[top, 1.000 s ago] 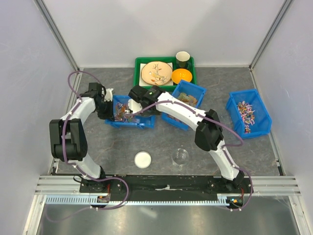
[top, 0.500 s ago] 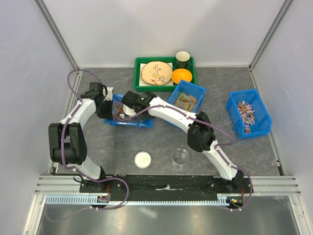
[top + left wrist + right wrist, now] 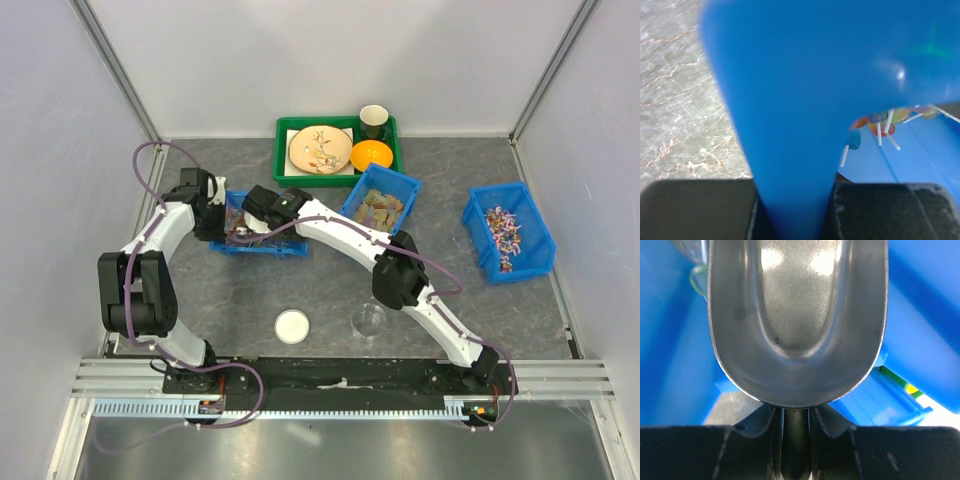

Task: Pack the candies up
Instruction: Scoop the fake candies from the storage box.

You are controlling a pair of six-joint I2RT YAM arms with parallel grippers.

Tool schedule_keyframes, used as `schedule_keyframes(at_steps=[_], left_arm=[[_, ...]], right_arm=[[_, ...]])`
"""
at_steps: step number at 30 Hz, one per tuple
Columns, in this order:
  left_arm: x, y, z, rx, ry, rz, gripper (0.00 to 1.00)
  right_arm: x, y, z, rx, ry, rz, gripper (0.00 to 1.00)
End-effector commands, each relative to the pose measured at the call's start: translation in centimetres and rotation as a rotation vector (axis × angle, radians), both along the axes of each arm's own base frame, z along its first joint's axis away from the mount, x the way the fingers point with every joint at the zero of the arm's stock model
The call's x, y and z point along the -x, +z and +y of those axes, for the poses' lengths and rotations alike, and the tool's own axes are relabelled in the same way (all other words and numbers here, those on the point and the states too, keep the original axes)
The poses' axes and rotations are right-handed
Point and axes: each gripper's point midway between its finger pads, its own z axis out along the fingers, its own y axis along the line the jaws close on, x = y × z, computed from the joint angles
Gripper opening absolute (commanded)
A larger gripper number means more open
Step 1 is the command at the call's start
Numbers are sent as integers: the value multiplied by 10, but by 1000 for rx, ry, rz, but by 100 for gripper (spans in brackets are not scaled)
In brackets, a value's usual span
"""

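Bright, even light; blurry wrist close-ups

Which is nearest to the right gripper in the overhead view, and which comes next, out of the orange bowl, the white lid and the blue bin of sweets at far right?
From the right gripper, over the left-hand blue bin:
1. White lid, on the near table, toward the arm bases.
2. Orange bowl, in the green tray at the back; somewhat farther than the lid.
3. Far-right blue bin, clearly farthest.
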Motion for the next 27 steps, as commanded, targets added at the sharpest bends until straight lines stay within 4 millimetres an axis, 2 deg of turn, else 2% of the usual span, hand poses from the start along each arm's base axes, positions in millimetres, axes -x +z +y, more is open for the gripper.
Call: schedule_keyframes(at_steps=[1,8,14,19,23,27], left_arm=[[-25,32,-13,79,5,-143,1],[-24,29,-13,83,2,-140,1],[-24,26,-15,93,-3,-137,2],[-24,26,-16,92,-3,-137,1],[-24,26,-14,82,1,-143,2],[-24,24,-13,79,5,-140,2]], right_arm=[[1,-10,40,-108,23,-51,0],[12,-9,89,-277,58,-58,0],[17,-22,109,-359,42,-44,0],[21,-29,114,-409,24,-26,0],[23,-18,118,-524,8,12,0],[23,-5,104,-595,-6,27,0]])
